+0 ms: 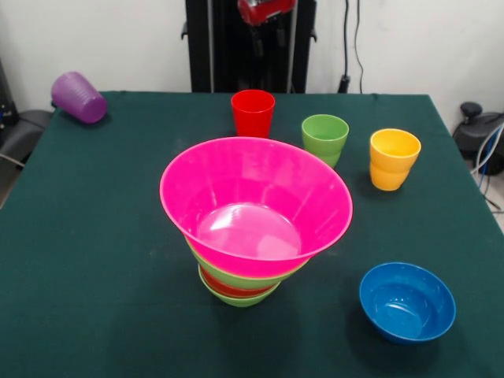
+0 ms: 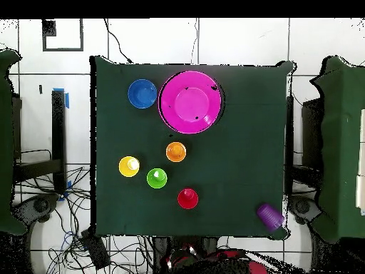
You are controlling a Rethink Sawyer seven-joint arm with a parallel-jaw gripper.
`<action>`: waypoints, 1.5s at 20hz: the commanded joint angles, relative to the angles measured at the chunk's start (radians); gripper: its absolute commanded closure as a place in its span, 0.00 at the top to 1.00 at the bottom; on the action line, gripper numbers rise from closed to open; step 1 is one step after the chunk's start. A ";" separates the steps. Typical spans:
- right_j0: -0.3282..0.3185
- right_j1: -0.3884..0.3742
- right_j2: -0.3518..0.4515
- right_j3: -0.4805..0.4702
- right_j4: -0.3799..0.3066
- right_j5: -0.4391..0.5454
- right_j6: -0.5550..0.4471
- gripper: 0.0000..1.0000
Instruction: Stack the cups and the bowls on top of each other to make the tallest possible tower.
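On the green desk [image 1: 94,260], seen from the front, the purple cup [image 1: 79,97] lay on its side at the far left corner, its long axis running across the corner and its mouth toward the left edge, well apart from everything else. Next came the tower [image 1: 253,206] at the middle: a small green bowl [image 1: 240,299] at the bottom, a red-orange bowl [image 1: 228,288] in it, a large green bowl [image 1: 236,276] above, and the pink bowl [image 1: 256,197] on top, all mouths up, the pink one tilted slightly toward the camera. Its wide rim hid the orange cup [image 2: 175,152], which the overhead view showed upright just beside the tower. Behind the tower stood the red cup [image 1: 253,113], then the green cup [image 1: 324,138] and the yellow cup [image 1: 394,159], each upright, mouth up, and apart from its neighbours. The blue bowl [image 1: 407,302] sat upright near the front right, close to the tower but not touching. The gripper [image 1: 268,35] hung at the top edge above the red cup, holding nothing; it was wide open.
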 commanded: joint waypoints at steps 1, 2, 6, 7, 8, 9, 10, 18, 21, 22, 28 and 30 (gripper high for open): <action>-0.013 -0.027 0.160 -0.033 0.056 0.128 0.093 1.00; -0.023 -0.035 0.172 -0.030 0.058 0.136 0.091 1.00; -0.050 -0.059 0.212 -0.027 0.061 0.153 0.090 1.00; -0.050 -0.059 0.213 -0.030 0.059 0.155 0.091 1.00; -0.051 -0.052 0.210 -0.038 0.057 0.150 0.095 1.00; -0.052 -0.049 0.213 -0.045 0.059 0.154 0.096 1.00; -0.054 -0.046 0.216 -0.052 0.061 0.158 0.097 1.00; -0.045 -0.037 0.201 -0.101 0.048 0.178 0.082 1.00; -0.047 -0.024 0.205 -0.121 0.050 0.186 0.078 1.00; -0.046 -0.019 0.205 -0.130 0.050 0.187 0.078 1.00; -0.049 -0.016 0.192 -0.131 0.042 0.178 0.081 1.00; -0.037 -0.009 0.181 -0.138 0.036 0.170 0.083 1.00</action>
